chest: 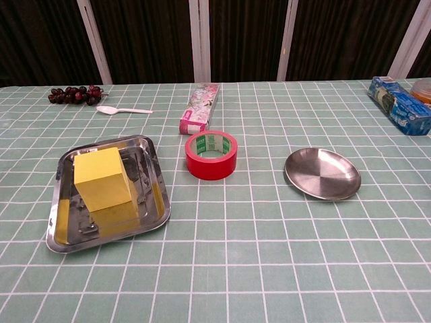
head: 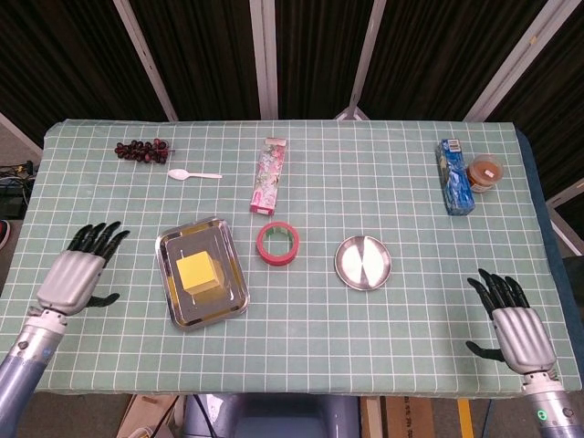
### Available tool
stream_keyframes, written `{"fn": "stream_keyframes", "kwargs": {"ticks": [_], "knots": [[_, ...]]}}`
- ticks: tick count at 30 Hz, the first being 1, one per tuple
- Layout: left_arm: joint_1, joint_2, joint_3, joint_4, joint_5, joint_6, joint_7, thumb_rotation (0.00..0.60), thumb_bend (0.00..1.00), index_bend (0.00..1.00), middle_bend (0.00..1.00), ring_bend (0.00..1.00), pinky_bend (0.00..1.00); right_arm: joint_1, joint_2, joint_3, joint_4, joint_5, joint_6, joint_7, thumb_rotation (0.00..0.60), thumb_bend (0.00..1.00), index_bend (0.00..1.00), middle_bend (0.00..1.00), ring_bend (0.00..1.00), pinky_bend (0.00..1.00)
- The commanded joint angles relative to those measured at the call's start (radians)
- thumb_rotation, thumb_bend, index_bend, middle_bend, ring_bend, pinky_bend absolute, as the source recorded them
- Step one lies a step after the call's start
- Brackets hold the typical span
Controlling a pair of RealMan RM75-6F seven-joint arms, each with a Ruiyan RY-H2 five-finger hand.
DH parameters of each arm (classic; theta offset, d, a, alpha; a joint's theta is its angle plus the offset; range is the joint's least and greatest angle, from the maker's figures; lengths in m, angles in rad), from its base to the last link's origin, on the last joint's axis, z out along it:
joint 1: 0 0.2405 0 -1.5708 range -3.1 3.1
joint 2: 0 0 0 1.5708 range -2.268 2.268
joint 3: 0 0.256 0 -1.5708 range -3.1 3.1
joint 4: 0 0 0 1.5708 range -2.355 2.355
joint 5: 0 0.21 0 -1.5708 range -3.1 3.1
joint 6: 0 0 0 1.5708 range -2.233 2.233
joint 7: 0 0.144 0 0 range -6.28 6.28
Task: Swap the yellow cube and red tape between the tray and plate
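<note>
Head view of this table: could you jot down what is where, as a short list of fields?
tray: metal tray near the left, holding the yellow cube
red tape: red tape flat on the cloth, between tray and plate
plate: round metal plate, nothing on it
left robot hand: left robot hand left of the tray, fingers apart, holding nothing
right robot hand: right robot hand near the right front corner, fingers apart, holding nothing
far edge: grapes, white spoon, pink box, blue packet
</note>
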Motion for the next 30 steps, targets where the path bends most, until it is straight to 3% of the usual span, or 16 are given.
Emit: {"fn": "stream_keyframes", "kwargs": {"ticks": [1,7,11,16,22,30], "knots": [[-0.116,-0.041,-0.035,-0.025,-0.122,-0.130,0.106,0.600,0.00,0.10,0.00,0.00,0.00,-0.012,0.007,0.007,0.009,-0.002,-0.001,0.010,0.600,0.04,0.12,0.00,0.04,0.00],[-0.255,-0.163,-0.037,0.037,-0.325,-0.205,0.282,0.600,0.00,0.10,0.00,0.00,0.01,-0.034,0.015,0.037,0.015,-0.014,-0.002,0.024,0.600,0.05,0.12,0.00,0.04,0.00],[-0.313,-0.229,-0.031,0.076,-0.394,-0.241,0.296,0.600,0.00,0.10,0.00,0.00,0.01,-0.045,0.014,0.057,0.023,-0.011,-0.011,0.028,0.600,0.05,0.12,0.00,0.04,0.00],[-0.359,-0.282,-0.012,0.121,-0.411,-0.262,0.296,0.600,0.00,0.10,0.00,0.00,0.02,-0.057,0.018,0.074,0.023,-0.013,-0.020,0.034,0.600,0.04,0.12,0.00,0.04,0.00],[-0.393,-0.328,0.020,0.175,-0.401,-0.281,0.278,0.600,0.03,0.11,0.02,0.00,0.14,-0.070,0.021,0.093,0.019,-0.025,-0.030,0.049,0.600,0.05,0.12,0.00,0.04,0.00],[-0.407,-0.346,0.048,0.206,-0.354,-0.262,0.245,0.600,0.26,0.15,0.14,0.08,0.24,-0.089,0.017,0.119,0.017,-0.039,-0.029,0.069,0.600,0.04,0.12,0.00,0.05,0.00]]}}
